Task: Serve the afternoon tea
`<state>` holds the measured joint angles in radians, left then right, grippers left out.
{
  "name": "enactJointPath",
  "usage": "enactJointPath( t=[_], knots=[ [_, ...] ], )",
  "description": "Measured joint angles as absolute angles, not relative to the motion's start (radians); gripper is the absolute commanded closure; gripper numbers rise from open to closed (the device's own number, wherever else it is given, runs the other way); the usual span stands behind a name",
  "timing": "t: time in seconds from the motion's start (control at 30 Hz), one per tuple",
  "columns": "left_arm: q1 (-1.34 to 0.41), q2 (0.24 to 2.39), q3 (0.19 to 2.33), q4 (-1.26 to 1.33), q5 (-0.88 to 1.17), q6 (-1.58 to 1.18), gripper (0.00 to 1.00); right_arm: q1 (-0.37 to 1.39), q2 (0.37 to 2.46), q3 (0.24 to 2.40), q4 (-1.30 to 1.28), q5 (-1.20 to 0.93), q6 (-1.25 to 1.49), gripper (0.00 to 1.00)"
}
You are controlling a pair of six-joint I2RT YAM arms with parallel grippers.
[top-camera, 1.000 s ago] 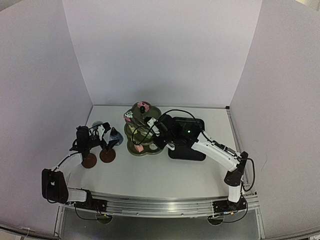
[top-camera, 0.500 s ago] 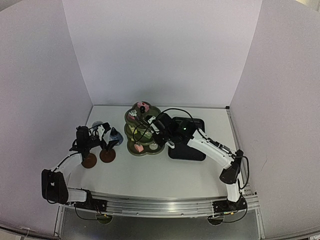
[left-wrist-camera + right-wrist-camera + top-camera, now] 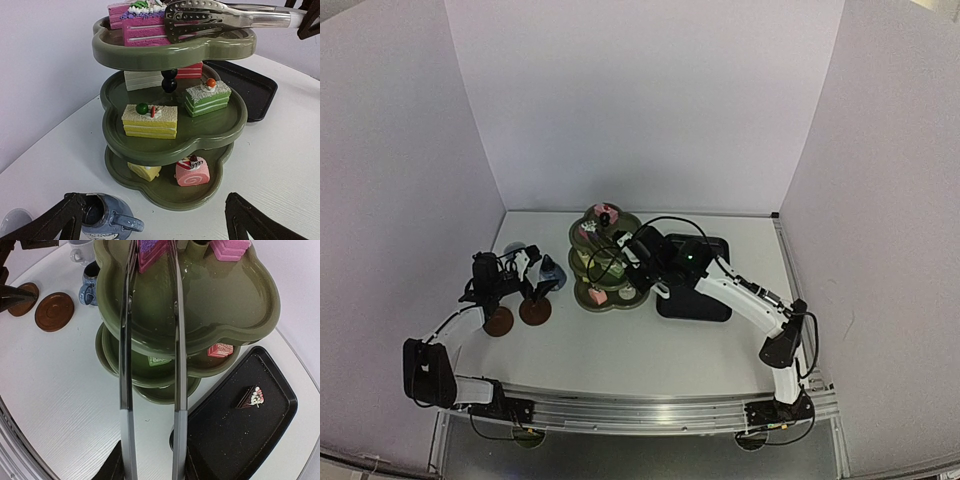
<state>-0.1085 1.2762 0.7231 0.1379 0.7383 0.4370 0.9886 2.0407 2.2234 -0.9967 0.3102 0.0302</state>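
Right of the stand [image 3: 605, 265], the right arm has pulled its elbow in since a second ago and brought its gripper nearer the top tier; the left arm has not shifted.

Farthest left of the stand, two brown coasters [image 3: 54, 311] lie flat on the table [image 3: 620, 350], both bare. The left gripper [image 3: 153, 196] hovers above them, facing the stand, its jaws spread wide and holding nothing. The cup [image 3: 82, 250] stands left of the stand toward the back, and the blue jug [image 3: 107, 220] sits just beside the stand's bottom tier, below the open jaws.

On the stand, the bottom tier holds a yellow wedge [image 3: 144, 171] and a pink roll [image 3: 192, 171]. The middle tier carries a yellow slice [image 3: 150, 121], a green slice [image 3: 207, 98] and two more behind the post. On the top tier a pink-and-purple slice [image 3: 145, 22] sits between the tips of the tongs [image 3: 177, 365].

The right gripper [image 3: 150, 467] is clamped on the tongs' handles, whose arms stand apart on either side of that slice. Right of the stand, nearly touching its foot, lies the black tray [image 3: 265, 440] with one dark cake slice [image 3: 250, 396] on it.
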Motion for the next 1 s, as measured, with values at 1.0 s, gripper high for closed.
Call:
enactJointPath(
  t=[1.0],
  knots=[
    [-0.109, 1.276, 0.723, 0.131, 0.737, 0.446, 0.01, 0.989, 1.702, 1.957, -1.056, 0.319, 0.165, 0.7]
  ],
)
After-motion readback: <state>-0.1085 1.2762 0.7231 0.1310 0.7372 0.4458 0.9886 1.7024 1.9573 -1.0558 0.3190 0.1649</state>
